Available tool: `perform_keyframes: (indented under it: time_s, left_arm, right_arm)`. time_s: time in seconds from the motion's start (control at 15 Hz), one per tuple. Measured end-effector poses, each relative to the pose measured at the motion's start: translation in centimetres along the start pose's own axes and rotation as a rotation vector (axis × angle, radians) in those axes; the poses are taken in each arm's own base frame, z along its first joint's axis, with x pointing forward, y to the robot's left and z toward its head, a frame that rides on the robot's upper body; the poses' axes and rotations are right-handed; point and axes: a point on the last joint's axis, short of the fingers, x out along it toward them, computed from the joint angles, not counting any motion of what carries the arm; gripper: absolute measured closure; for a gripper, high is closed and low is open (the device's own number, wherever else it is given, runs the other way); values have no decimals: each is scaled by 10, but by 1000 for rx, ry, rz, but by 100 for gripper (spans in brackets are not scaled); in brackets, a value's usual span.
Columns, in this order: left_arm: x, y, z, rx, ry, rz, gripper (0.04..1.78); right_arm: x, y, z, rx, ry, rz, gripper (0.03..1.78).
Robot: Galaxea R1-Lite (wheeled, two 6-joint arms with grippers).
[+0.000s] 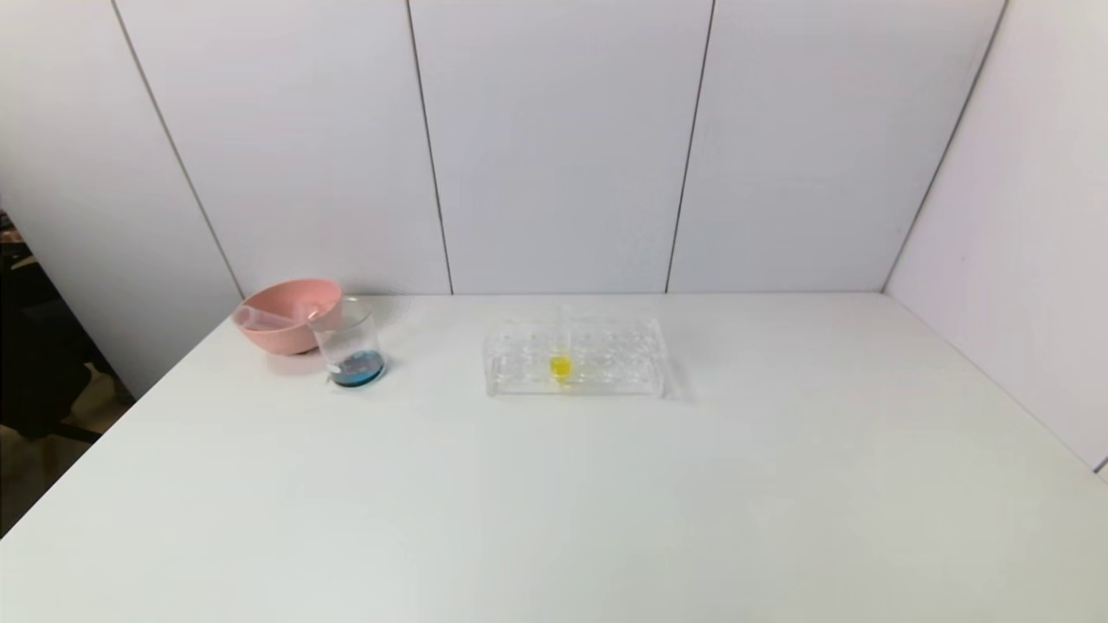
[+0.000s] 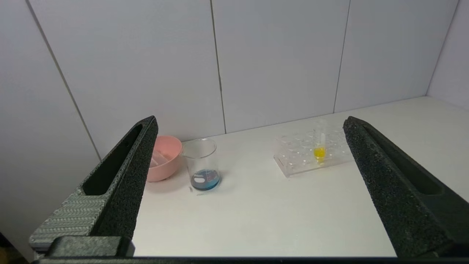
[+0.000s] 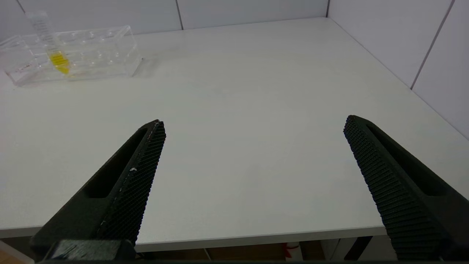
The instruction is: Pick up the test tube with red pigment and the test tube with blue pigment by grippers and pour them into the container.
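The container, a clear glass beaker (image 1: 351, 346), stands at the far left of the table beside the pink bowl and holds a shallow layer of dark blue liquid; it also shows in the left wrist view (image 2: 202, 165). No tube with red or blue liquid is in view. Pale clear tubes lie in the pink bowl (image 1: 279, 337), with no colour showing in them. My left gripper (image 2: 250, 121) is open and empty, held back from the table's near left side. My right gripper (image 3: 254, 121) is open and empty over the table's front edge. Neither gripper shows in the head view.
A clear tube rack (image 1: 606, 355) stands at the middle back and holds one yellow-liquid tube (image 1: 561, 365), also seen in the left wrist view (image 2: 319, 151) and the right wrist view (image 3: 58, 60). The white table (image 1: 606, 502) is walled at the back and right.
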Motion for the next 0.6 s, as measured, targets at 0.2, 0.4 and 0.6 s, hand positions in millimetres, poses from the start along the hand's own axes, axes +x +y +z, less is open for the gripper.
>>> perform_keyframes:
  time_s: [0.2,0.4,0.6]
  left_arm:
    - [-54,-12,-13,71,-43,37,6]
    - [-85,-19,-38,105,-118,84,6]
    - [-83,-17,-81,98,-102,185,6]
  right_arm:
    - [0,0,0,0,0,0,4]
    - [0,0,0,0,0,0,4]
    - [0,0,0,0,0,0,4]
